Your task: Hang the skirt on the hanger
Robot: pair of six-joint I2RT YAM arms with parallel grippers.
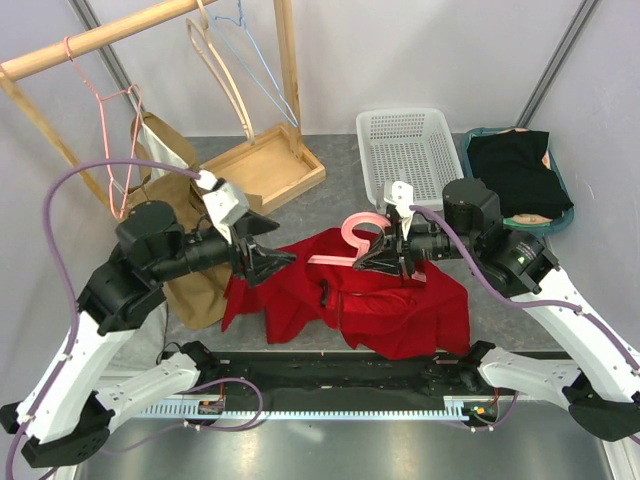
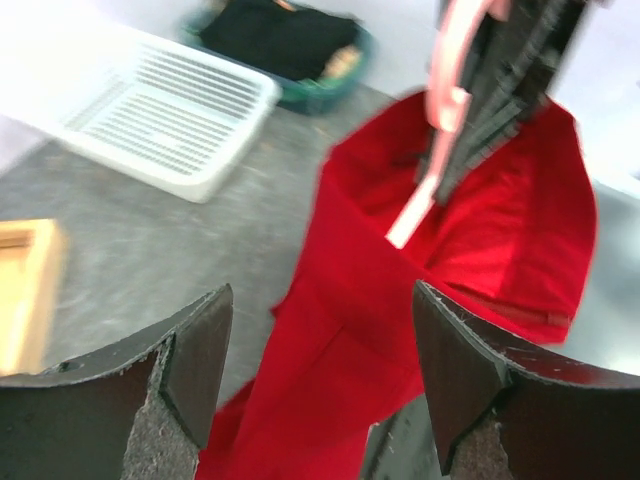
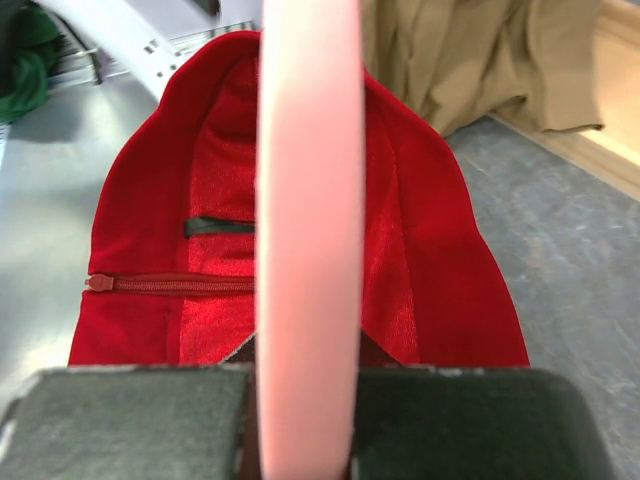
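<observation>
A red skirt hangs above the grey table at the centre; it also shows in the left wrist view and the right wrist view, with its zip and a black loop visible. My right gripper is shut on a pink hanger and holds it inside the skirt's waist opening; the hanger fills the middle of the right wrist view. My left gripper is open and empty, just above the skirt's left edge, pointing toward the hanger.
A wooden clothes rack with several hangers stands at the back left, with a tan garment beside it. A white basket and a teal tray of dark clothes sit at the back right.
</observation>
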